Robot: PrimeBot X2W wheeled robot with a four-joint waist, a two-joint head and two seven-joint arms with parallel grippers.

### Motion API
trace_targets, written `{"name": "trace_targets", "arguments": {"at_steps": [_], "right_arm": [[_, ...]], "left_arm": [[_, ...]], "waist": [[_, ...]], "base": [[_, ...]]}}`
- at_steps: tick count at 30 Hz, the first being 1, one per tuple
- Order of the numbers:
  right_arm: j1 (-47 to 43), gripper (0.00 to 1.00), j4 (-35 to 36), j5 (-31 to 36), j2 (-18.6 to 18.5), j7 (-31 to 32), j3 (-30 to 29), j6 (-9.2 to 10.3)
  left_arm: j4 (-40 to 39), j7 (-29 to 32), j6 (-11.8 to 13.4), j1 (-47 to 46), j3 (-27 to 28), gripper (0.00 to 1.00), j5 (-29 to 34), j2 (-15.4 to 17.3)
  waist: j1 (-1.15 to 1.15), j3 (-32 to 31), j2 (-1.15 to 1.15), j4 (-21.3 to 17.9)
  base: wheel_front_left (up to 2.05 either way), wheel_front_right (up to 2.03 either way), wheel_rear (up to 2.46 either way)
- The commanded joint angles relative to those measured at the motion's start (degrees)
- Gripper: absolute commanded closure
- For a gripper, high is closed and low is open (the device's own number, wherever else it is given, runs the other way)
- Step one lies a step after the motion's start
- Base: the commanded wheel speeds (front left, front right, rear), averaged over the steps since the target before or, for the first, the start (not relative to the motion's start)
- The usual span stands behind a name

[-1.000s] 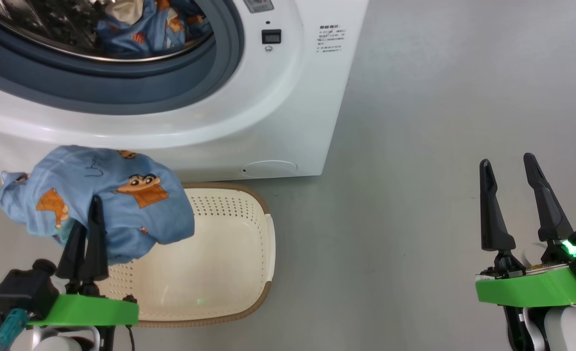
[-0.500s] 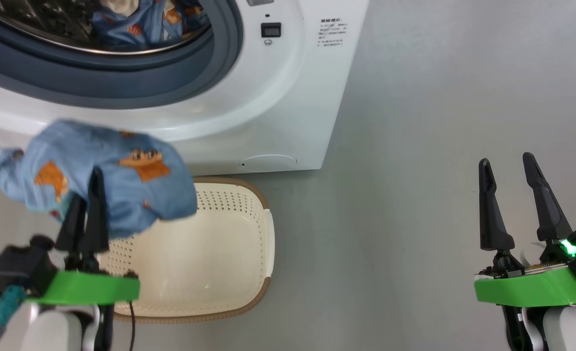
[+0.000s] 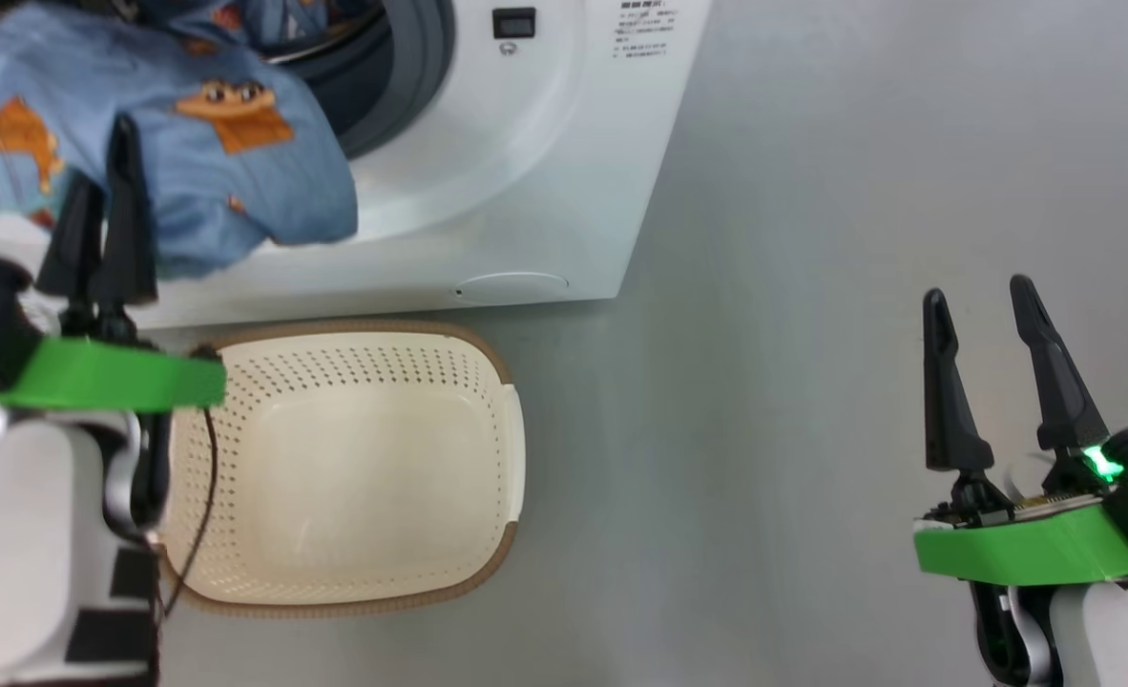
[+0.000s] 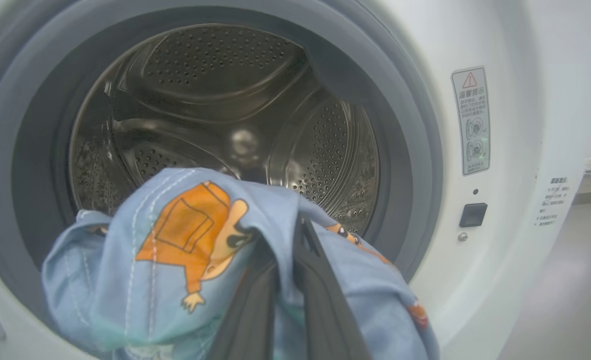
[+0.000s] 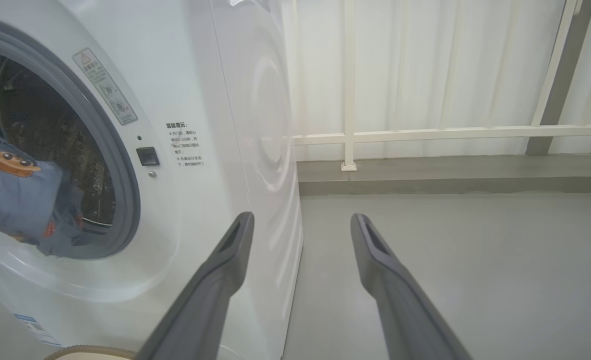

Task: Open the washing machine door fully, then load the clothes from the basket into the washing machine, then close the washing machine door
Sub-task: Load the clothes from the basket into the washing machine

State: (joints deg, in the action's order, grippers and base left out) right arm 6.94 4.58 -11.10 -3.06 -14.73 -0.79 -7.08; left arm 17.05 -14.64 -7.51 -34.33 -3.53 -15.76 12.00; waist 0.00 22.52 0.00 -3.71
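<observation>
- Clothes: a light blue soft fabric garment (image 3: pixel 192 143) printed with orange-brown cartoon figures. It hangs at 10 o'clock in the head view, in front of the lower edge of the washer's opening.
- Left gripper (image 3: pixel 104 162): its two long dark fingers are pressed almost together, pinching a fold of the garment. The cloth drapes down on both sides of them.
- Big white boxy front-loading washing machine (image 3: pixel 526 172): in the left wrist view its perforated steel drum (image 4: pixel 215 90) lies open at 12 o'clock of the garment, ringed by a grey-blue rubber gasket (image 4: pixel 405 125).
- Small cream-white perforated plastic basket (image 3: pixel 335 363) with a brown woven-look rim: it stands on the grey floor (image 3: pixel 764 286) at 6 o'clock of the garment, just beside the machine's base. Its bottom is in full view.
- Right gripper (image 3: pixel 977 289): at 4 o'clock in the head view, fingers spread wide with nothing between them, well apart from the basket at its 9 o'clock.
</observation>
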Motion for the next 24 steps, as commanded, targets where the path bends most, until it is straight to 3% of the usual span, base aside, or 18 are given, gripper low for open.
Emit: {"name": "trace_targets", "arguments": {"at_steps": [1,24], "right_arm": [[1.3,0.0,1.5,-0.5,0.0,-0.3,1.5,-0.41],[5.6,0.0,1.7,-3.3,0.2,-0.3,5.2,-0.41]], "left_arm": [[0.1,-0.4,0.0,-2.8,1.4,1.0,-0.7,2.7],[29.6,-0.4,0.0,-31.5,-4.5,1.0,-3.1,10.9]], "waist": [[0.0,0.9,0.0,-0.6],[0.0,10.1,0.0,-6.6]], "base": [[0.0,0.0,0.0],[0.0,0.0,0.0]]}}
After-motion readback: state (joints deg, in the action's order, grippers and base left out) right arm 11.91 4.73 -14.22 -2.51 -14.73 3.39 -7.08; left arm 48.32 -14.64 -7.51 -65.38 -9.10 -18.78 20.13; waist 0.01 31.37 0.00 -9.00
